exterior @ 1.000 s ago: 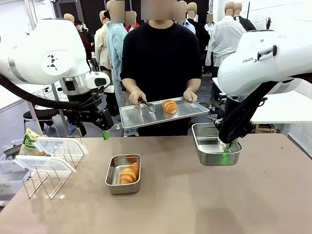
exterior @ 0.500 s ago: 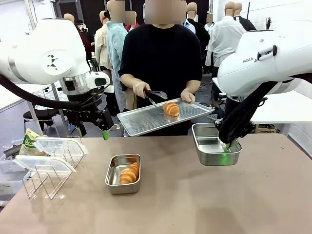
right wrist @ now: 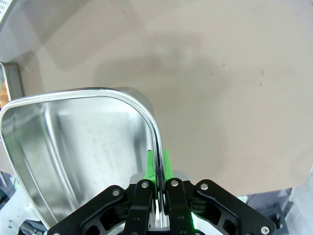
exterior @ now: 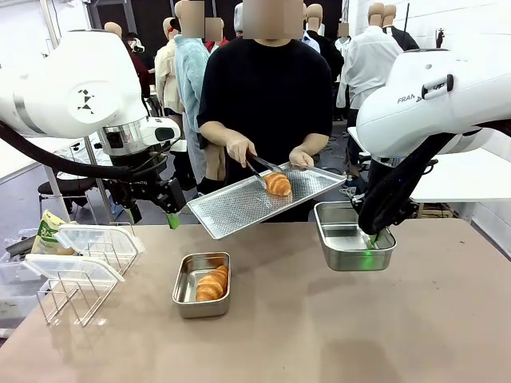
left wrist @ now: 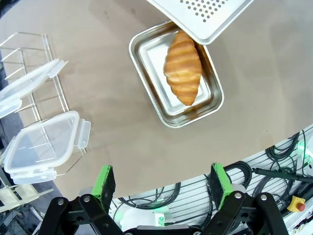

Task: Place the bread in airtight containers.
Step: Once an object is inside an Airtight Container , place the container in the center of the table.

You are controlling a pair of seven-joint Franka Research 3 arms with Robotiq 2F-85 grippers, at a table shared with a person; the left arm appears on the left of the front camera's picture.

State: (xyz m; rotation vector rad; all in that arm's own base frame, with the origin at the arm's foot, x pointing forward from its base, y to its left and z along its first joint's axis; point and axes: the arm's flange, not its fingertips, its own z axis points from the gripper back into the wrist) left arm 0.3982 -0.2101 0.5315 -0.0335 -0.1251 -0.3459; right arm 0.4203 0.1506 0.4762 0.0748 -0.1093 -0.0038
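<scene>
My left gripper (left wrist: 162, 180) hangs wide and empty, the first roll (exterior: 211, 283) sits in the near container (exterior: 182, 297), and the person has just tilted the tray (exterior: 231, 211) and brought tongs (exterior: 257, 169) to the second roll (exterior: 278, 184), so I expect it in the empty container (exterior: 335, 259) that my right gripper (exterior: 374, 237) pinches by the rim.

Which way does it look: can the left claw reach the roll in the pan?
Probably yes. The left claw hangs open above the table, and the roll lies uncovered in its pan; only the person's tray corner overlaps the pan's end in the wrist view.
</scene>
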